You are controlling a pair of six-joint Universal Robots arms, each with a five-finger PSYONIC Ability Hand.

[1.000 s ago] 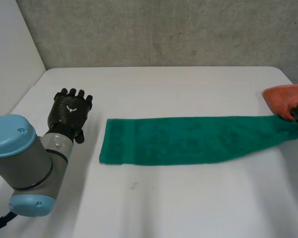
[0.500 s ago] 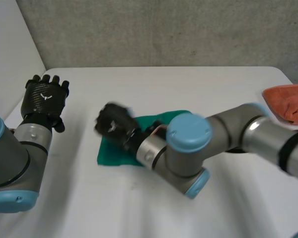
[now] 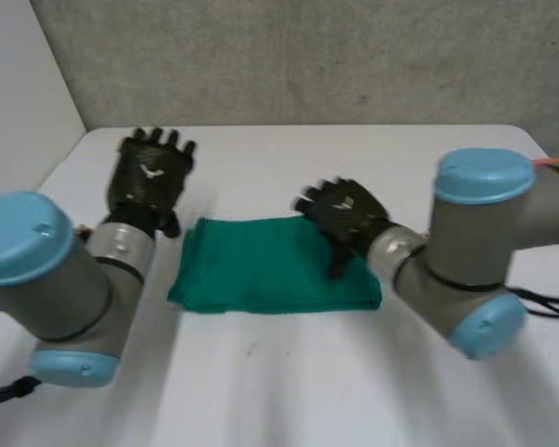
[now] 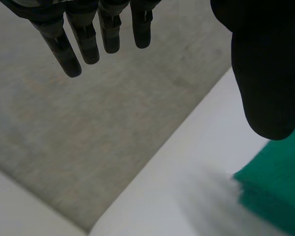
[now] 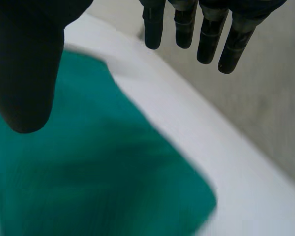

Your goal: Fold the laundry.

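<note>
Half a second ago the right hand (image 3: 345, 212) was dragging the green towel (image 3: 270, 265). Now it hovers spread above the doubled towel, with the left hand (image 3: 151, 179) spread alongside. The right wrist hides the towel's edge beneath it.

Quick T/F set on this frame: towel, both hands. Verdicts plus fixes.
1. The towel lies on the table. True.
2. The left hand is shut on the towel. False: its fingers are straight, and it is beside a corner of the towel, holding nothing.
3. The right hand is open. True.
4. The towel is red. False: it is green.
</note>
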